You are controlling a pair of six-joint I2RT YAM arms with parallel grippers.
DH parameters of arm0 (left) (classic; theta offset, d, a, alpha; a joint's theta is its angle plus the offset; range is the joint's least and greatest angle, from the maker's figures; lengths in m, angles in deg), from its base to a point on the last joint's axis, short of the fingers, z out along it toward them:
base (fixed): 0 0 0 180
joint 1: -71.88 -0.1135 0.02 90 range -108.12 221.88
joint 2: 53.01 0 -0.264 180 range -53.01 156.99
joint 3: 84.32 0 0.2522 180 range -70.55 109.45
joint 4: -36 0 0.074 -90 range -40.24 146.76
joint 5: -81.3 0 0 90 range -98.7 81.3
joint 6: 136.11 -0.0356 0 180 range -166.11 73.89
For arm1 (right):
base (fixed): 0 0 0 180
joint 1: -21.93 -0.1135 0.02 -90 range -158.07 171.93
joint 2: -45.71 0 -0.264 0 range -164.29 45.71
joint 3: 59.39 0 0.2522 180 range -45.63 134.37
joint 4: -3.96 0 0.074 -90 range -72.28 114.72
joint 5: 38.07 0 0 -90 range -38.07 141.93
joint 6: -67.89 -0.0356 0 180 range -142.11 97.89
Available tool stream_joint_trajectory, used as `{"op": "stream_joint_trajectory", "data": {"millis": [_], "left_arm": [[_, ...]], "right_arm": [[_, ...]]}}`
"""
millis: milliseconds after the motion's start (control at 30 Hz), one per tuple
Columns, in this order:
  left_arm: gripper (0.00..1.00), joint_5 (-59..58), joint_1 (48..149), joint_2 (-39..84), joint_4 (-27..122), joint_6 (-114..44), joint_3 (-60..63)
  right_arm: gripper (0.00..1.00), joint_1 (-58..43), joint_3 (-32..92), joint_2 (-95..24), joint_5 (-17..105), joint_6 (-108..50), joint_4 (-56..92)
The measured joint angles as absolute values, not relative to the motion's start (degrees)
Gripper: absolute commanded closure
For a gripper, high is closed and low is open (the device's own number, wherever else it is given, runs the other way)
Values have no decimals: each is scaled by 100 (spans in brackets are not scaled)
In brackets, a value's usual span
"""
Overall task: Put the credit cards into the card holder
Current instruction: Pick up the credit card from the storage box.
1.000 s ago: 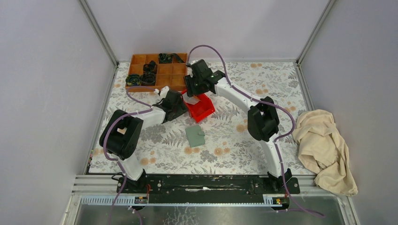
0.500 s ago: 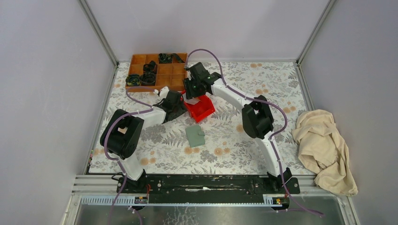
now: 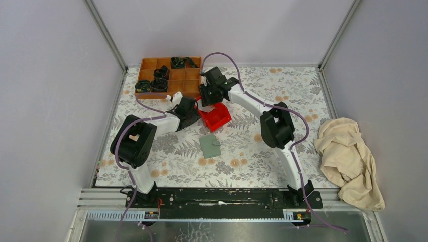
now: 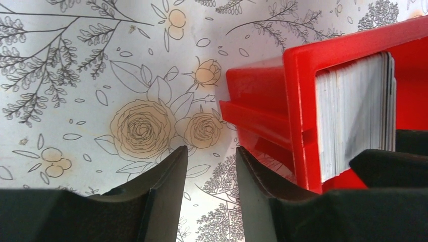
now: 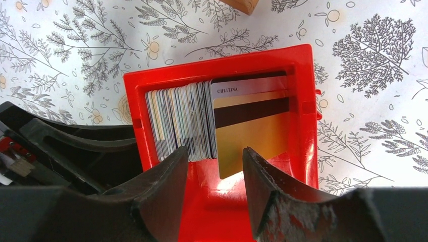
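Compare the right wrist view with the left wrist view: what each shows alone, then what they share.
Right wrist only: a yellow-tan card with a dark stripe, face-on in the red bin, and a wooden tray corner. Left wrist only: the bin's outer side wall and large roses on the tablecloth. Both: the bin, the stack of cards upright in it, and each camera's own open hand: the right hand, the left hand.

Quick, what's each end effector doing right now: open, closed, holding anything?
Left end effector: open, empty, beside the red bin.
Right end effector: open, gripping nothing, above the credit cards in the bin.
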State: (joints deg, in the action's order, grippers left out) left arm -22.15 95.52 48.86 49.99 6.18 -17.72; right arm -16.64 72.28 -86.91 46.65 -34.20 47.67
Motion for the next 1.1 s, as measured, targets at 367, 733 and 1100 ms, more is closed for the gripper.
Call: {"op": "stream_joint_trajectory", "data": {"millis": [367, 733, 1100], "left_arm": [[54, -2152, 9552, 4962, 4842, 632, -1747], [54, -2110, 9552, 5002, 4881, 632, -1686], [54, -2110, 9552, 5056, 4875, 649, -1625]], "right_arm": [[65, -1631, 7254, -8741, 4475, -3418, 4798], [74, -1637, 7306, -8741, 4529, -3394, 4890], [79, -1661, 7346, -8643, 4678, -3298, 5110]]}}
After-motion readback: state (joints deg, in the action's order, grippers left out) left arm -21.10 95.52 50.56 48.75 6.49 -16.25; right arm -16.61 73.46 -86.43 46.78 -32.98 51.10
